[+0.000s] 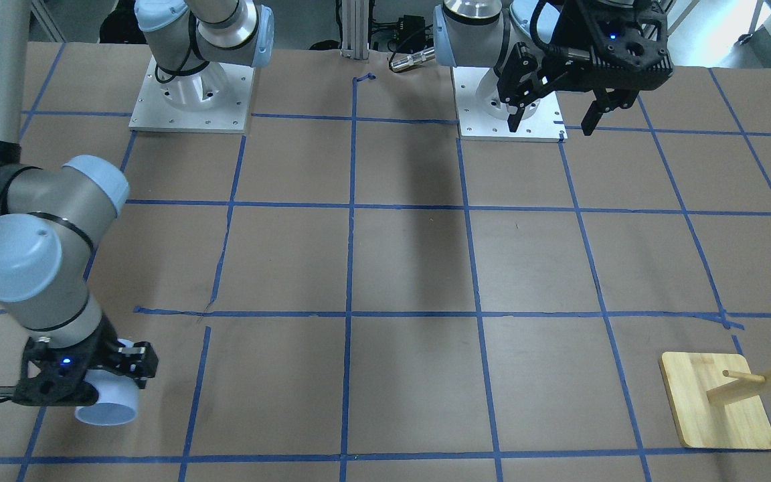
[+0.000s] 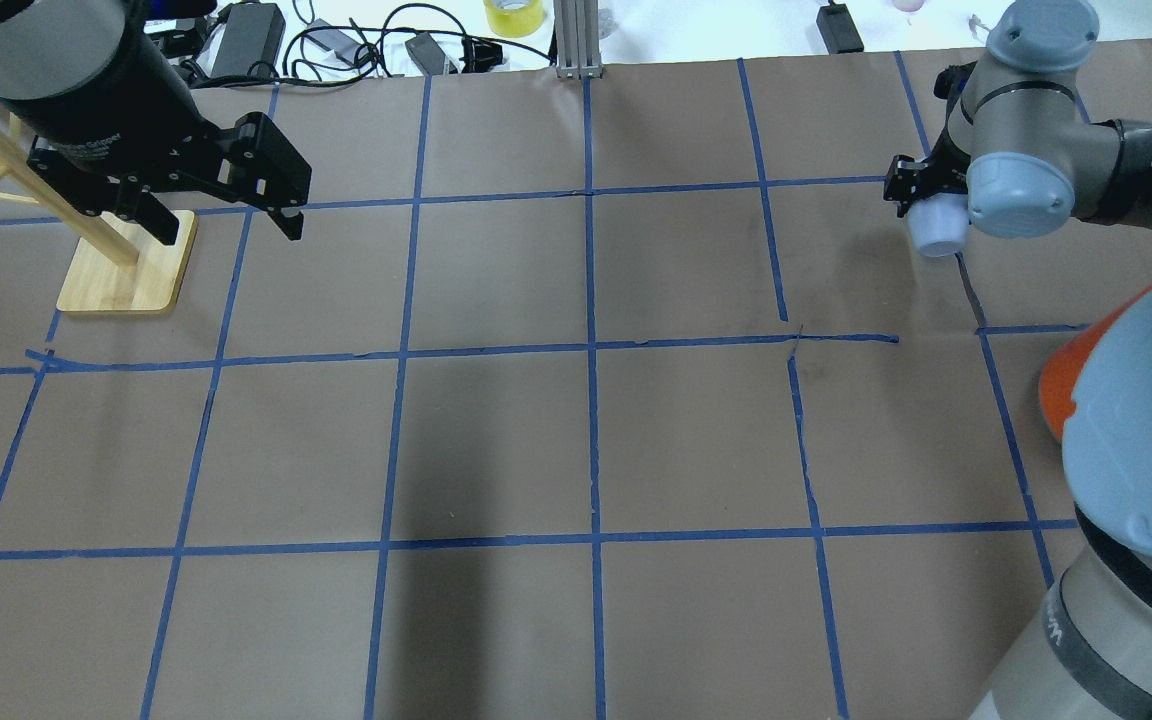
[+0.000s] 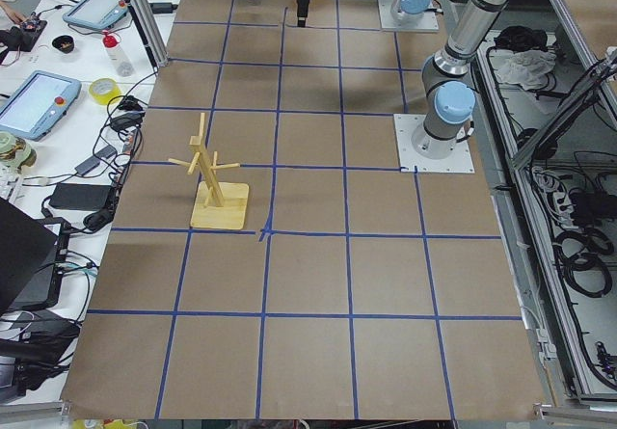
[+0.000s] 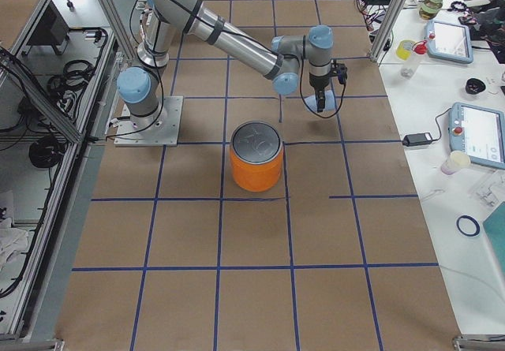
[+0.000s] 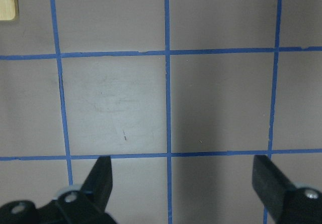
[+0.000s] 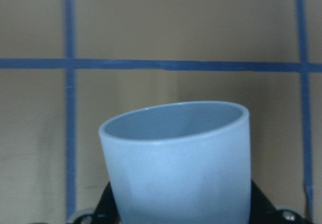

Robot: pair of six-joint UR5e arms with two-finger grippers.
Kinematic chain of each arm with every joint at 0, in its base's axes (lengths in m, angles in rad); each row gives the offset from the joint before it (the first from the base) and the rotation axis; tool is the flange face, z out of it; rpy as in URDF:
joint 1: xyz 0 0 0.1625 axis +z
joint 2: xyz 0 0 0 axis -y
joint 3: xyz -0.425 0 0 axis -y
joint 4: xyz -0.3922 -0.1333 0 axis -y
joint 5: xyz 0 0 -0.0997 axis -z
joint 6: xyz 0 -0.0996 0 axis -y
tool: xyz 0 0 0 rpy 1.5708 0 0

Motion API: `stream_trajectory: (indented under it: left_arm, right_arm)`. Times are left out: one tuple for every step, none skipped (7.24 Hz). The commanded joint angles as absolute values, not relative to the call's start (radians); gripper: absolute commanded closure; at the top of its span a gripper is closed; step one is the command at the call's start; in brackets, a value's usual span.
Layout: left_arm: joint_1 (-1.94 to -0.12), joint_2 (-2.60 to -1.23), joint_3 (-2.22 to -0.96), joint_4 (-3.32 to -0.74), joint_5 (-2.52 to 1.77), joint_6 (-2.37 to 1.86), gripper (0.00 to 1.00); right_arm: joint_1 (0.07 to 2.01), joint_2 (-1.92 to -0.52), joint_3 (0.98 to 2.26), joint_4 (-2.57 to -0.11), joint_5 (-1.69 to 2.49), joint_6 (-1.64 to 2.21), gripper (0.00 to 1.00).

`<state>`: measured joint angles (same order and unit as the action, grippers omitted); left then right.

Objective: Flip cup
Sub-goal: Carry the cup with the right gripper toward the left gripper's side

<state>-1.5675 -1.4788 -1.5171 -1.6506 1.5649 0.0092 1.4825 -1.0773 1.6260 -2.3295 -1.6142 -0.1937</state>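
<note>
Right gripper (image 1: 121, 367) is clamped on the cup (image 6: 176, 168), gripping the lower body near the base. Black fingers (image 6: 260, 206) show on either side of it in the right wrist view. Cup mouth points away from the wrist and is tilted, with the darker blue inside visible over the rim. From the front camera the wide rim faces down and toward that camera. Cup is far out on the robot's right side of the table (image 2: 586, 440), toward the operators' edge and just beside a blue tape line. Can't tell whether the rim touches the paper or is just off it. Right arm is stretched long across the table, with the wrist bent down over the cup. Left gripper (image 2: 228, 228) is spread wide with nothing in it, raised off the table on the robot's left. Its wrist view shows only taped brown paper between the fingers (image 5: 100, 181). It's well away from the wooden rack (image 2: 121, 275), which stands upright on its flat base, and isn't touching it. Orange can (image 4: 256, 167) with a silver top stands upright on the right half of the table, closer to that end than the cup and apart from it.
</note>
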Motion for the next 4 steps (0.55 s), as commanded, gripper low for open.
stream_trajectory:
  left_arm:
    - [-1.565, -1.479, -1.516, -1.651, 1.571, 0.009, 0.00]
    - [-1.565, -1.479, -1.517, -1.651, 1.569, 0.009, 0.00]
    - [-1.565, -1.479, -1.516, -1.651, 1.571, 0.009, 0.00]
    - [-1.565, -1.479, -1.516, -1.651, 1.572, 0.011, 0.00]
  right_arm:
    - [1.665, -1.077, 1.624, -2.348, -1.608, -0.510, 0.91]
    - [1.743, -1.065, 1.624, -2.388, -1.606, -0.657, 0.92]
    - [1.794, -1.046, 1.623, -2.393, -1.571, -0.761, 0.92]
    - [1.845, -1.028, 1.608, -2.393, -1.542, -0.932, 0.95]
